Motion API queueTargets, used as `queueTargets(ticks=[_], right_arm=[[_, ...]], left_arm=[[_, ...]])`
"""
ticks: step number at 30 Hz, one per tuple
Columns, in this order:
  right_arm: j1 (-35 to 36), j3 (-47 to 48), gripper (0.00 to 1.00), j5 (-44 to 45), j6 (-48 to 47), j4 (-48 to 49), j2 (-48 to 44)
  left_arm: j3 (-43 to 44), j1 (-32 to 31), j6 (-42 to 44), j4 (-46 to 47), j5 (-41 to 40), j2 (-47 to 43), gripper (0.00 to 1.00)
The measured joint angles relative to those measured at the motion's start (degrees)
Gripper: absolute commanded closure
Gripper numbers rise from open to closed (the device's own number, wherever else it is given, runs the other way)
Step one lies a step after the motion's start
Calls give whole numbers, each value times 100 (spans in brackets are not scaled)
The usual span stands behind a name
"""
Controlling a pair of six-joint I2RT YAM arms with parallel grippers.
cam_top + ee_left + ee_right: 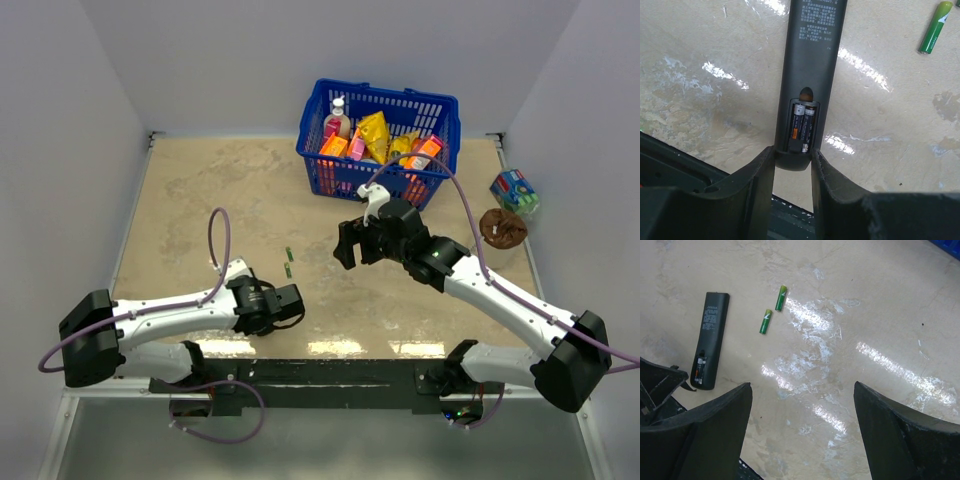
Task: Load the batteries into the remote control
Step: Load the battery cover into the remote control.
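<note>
The remote control (810,65) is a slim black bar lying back side up on the beige table, and it also shows in the right wrist view (712,335). Its battery bay is open, with two dark cells (804,127) inside. My left gripper (793,157) is shut on the remote's bay end, both fingers touching it; in the top view (292,300) the remote blends with the gripper. Two green batteries (781,297) (765,321) lie loose on the table beyond the remote (288,253) (289,270); one shows in the left wrist view (935,27). My right gripper (802,387) (348,245) is open and empty above the table.
A blue basket (310,150) full of snack packs stands at the back, right behind the right gripper. A brown round object (503,228) and a small colourful box (514,188) sit at the right edge. A black rail (330,375) runs along the near edge.
</note>
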Motion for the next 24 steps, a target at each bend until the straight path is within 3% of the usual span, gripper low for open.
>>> queueTargets(ticks=[24], right_arm=[[0, 0, 15, -24, 0, 0, 0]], left_arm=[[289, -341, -651, -367, -411, 247, 100]])
